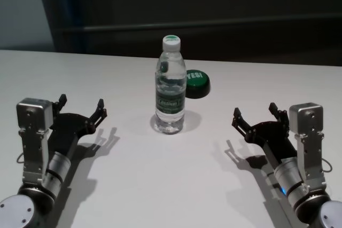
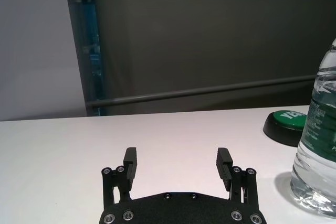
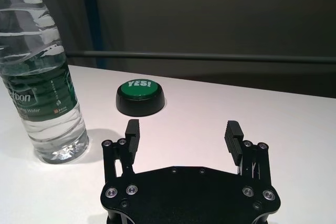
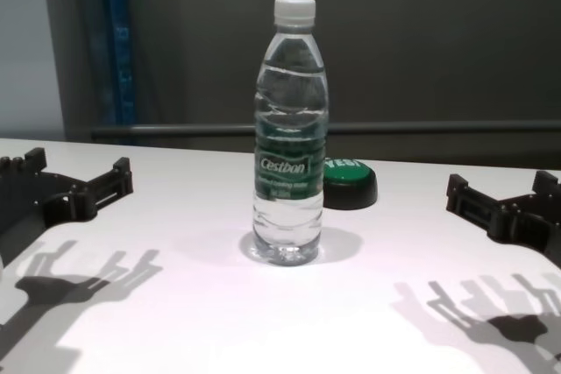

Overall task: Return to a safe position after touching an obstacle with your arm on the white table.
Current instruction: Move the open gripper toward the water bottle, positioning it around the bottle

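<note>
The tall clear plastic water bottle with a white screw cap and dark green label band stands upright near the middle of the broad, smooth white counter, its shadow pooled around its base. Just behind it, at about one o'clock from the bottle, sits a low round black button with a green top marked "YES!"; in the chest view the two overlap, but the right wrist view shows a clear strip of counter between them.

Out at about eight o'clock from the bottle, the left hand hovers low over the counter with its fingers spread wide and nothing between them. At about four o'clock the right hand mirrors it, likewise spread and holding nothing. Both are well apart from the bottle, pointing roughly toward the far edge, with the forearms trailing back toward the robot's body.

To my eye neither arm is in contact with the bottle, and the posture looks symmetrical and withdrawn, so I'd judge the arms to be at or close to a safe position.

The risk from here lies in any inward sweep: the bottle is tall and narrow-based, so a forearm or fingertip clipping it high up would likely tip it, and it could roll across the smooth counter or knock into the button behind it.
</note>
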